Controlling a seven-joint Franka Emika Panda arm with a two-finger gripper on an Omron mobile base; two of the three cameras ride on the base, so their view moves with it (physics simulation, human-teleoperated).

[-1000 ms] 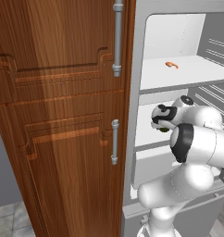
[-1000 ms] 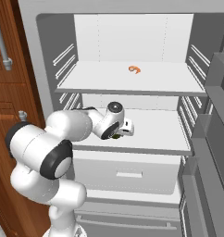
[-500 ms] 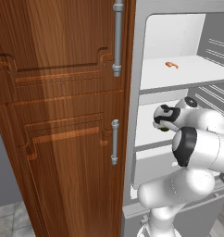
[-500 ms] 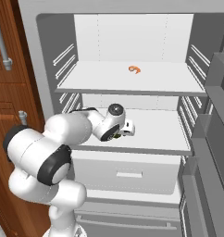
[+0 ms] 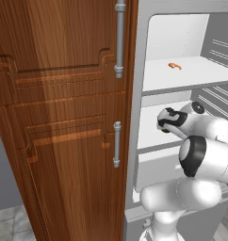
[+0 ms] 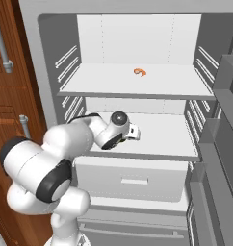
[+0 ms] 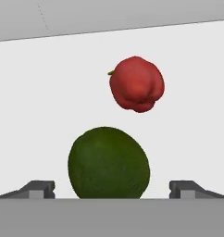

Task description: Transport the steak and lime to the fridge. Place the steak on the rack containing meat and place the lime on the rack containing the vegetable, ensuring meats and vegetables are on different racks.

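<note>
Gripper (image 7: 112, 192): I see it released, fingertips wide either side of the small dark green lime (image 7: 108, 163).
Risk: on my withdrawal a fingertip clips it, rolling it into the nearby small red roundish vegetable (image 7: 136, 84).

Left base view: from behind the arm (image 5: 200, 155), on its left, looking forward and a bit down; close to the wood door (image 5: 64, 117), which takes the left half; fridge (image 5: 182, 80) interior seen at an angle on the right.
Right base view: from behind the arm, on its right, facing almost straight into the open fridge; both white shelves and the drawer (image 6: 133, 180) in sight.
Hand view: very near the lower shelf (image 7: 40, 102), looking along it; lime (image 7: 108, 163) close in front, vegetable (image 7: 136, 84) behind it.
Shared by base views: upper shelf (image 6: 133, 84) with the meat (image 6: 140, 72), lower shelf, arm.
</note>
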